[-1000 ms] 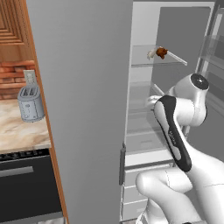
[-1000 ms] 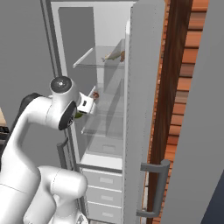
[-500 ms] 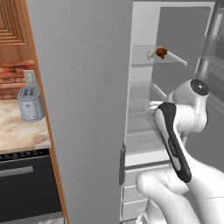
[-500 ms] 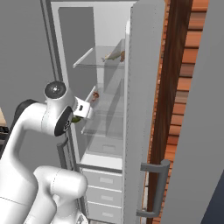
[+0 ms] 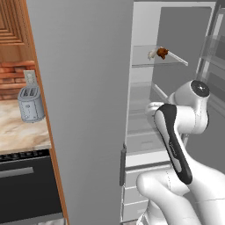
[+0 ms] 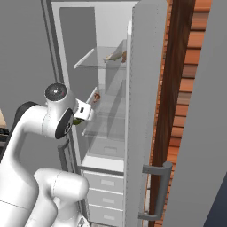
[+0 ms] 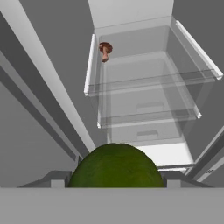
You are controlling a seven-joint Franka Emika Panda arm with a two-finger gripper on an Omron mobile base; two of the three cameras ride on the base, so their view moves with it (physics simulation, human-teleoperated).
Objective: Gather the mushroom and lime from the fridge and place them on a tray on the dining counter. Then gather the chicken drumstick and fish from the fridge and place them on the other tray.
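While gripped | lime (image 7: 115,165) between tool (image 7: 113,180) fingers (mushroom (image 7: 105,50) beyond)

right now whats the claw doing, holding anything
Claw: closed on the lime, which sits between its fingers, held just outside the open fridge. The mushroom is still on its glass shelf.

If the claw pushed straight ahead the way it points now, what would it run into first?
With the lime held in the claw, probably the front edge of a glass shelf in the fridge; depth is unclear.
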